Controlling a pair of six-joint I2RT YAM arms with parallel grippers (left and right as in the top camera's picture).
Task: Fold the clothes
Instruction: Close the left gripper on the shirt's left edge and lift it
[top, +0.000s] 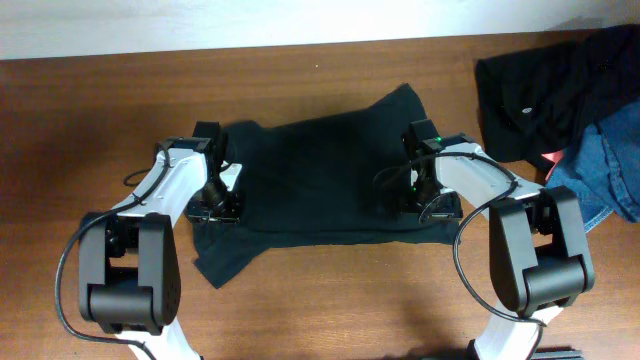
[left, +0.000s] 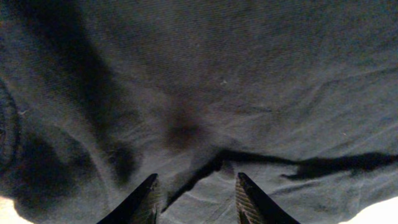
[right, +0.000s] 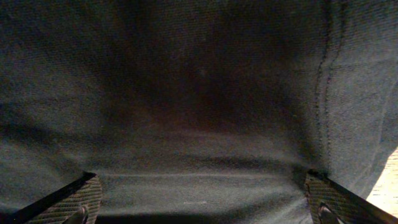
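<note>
The clothes, a black T-shirt, lie spread across the middle of the wooden table, with one corner trailing toward the front left. My left gripper is low over the shirt's left side. In the left wrist view its gripper is open, and wrinkled fabric with a dark crease lies under the gap between the fingers. My right gripper is low over the shirt's right side. In the right wrist view its gripper is wide open, with flat fabric and a seam beneath it.
A heap of dark garments lies at the back right, with blue jeans beside it. Bare wooden table shows to the left, front and back of the shirt.
</note>
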